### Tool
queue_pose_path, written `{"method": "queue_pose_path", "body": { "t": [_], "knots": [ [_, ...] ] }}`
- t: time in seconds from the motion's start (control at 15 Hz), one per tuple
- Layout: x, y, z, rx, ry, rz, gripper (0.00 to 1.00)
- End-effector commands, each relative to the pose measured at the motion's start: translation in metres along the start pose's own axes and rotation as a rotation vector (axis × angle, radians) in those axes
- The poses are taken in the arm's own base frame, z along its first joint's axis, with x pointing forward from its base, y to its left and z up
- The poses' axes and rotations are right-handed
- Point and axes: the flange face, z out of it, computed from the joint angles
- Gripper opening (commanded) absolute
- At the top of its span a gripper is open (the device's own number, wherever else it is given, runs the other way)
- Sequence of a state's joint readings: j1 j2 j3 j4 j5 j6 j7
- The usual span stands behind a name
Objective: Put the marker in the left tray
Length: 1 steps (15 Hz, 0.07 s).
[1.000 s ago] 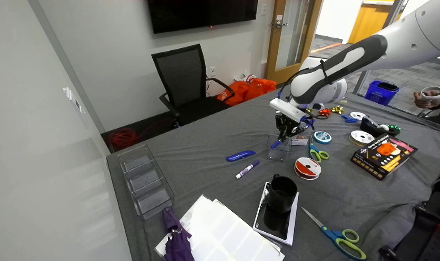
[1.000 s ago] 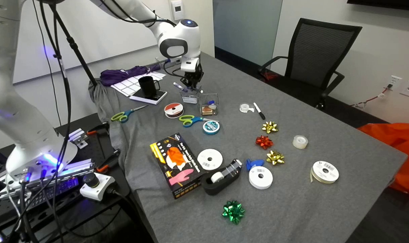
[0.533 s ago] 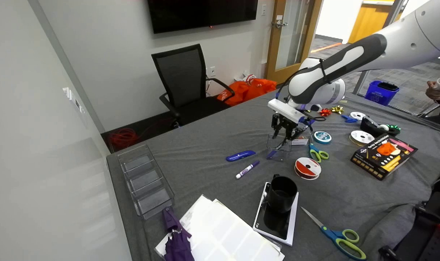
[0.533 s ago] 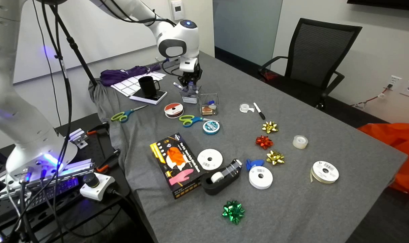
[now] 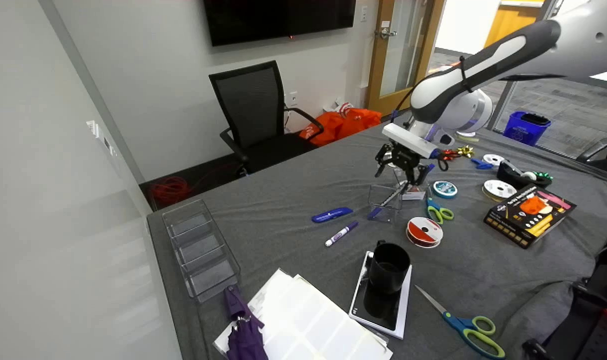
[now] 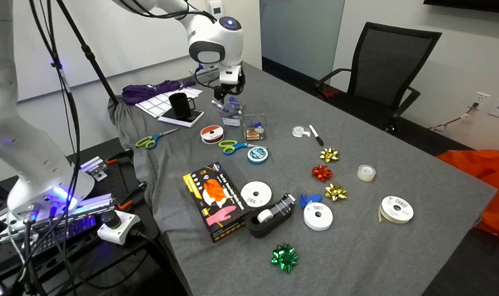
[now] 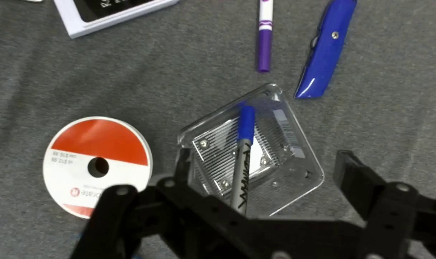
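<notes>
The black gripper (image 7: 264, 163) hangs over the small clear tray (image 7: 293, 174), jaws spread wide, and the blue-capped marker (image 7: 242, 169) sits slantwise inside that tray, cap low in one corner, body angling upward. Right beside it I see a second clear tray (image 6: 253, 115) holding a wooden-looking piece (image 6: 253, 134) and something blue (image 6: 257, 124) I can't make out. Near the first one on the grey tablecloth (image 5: 283, 250) lie a purple-and-white marker (image 7: 265, 50), a blue utility knife (image 7: 325, 50) and a red-and-white ribbon spool (image 7: 67, 154), with a black mug (image 5: 391, 270) on a white-edged box (image 5: 381, 310) nearby
</notes>
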<state>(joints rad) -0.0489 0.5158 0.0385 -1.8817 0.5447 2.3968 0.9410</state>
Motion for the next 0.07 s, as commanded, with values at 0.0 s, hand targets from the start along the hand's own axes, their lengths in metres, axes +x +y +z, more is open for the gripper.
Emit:
{"method": "queue_pose_path", "body": {
  "t": [0.0],
  "knots": [
    [-0.0027,0.0385,-0.0362,-0.032,-0.052,-0.062,1.00]
  ]
}}
